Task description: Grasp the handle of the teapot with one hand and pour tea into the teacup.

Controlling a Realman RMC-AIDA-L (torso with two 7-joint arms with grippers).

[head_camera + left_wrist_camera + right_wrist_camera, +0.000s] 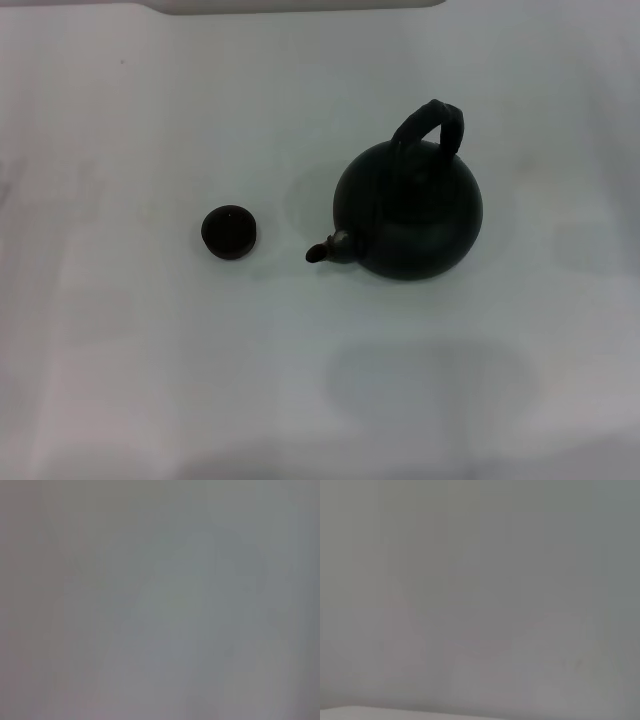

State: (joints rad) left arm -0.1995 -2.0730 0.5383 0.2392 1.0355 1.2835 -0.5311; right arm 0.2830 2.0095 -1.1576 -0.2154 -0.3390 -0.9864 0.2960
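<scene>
In the head view the round matte-black teapot (410, 215) stands upright on the white table, right of centre. Its thick arched handle (432, 122) rises over the top toward the far side, and its short spout (325, 250) points left toward the teacup. The teacup (230, 231), a tiny dark round cup, sits upright about a hand's width left of the spout. No gripper or arm appears in the head view. Both wrist views hold only a blank grey surface, with no fingers and no task object.
The white table (150, 380) fills the head view. A pale edge (300, 6) runs along the far side at the top. A faint shadow lies on the table in front of the teapot.
</scene>
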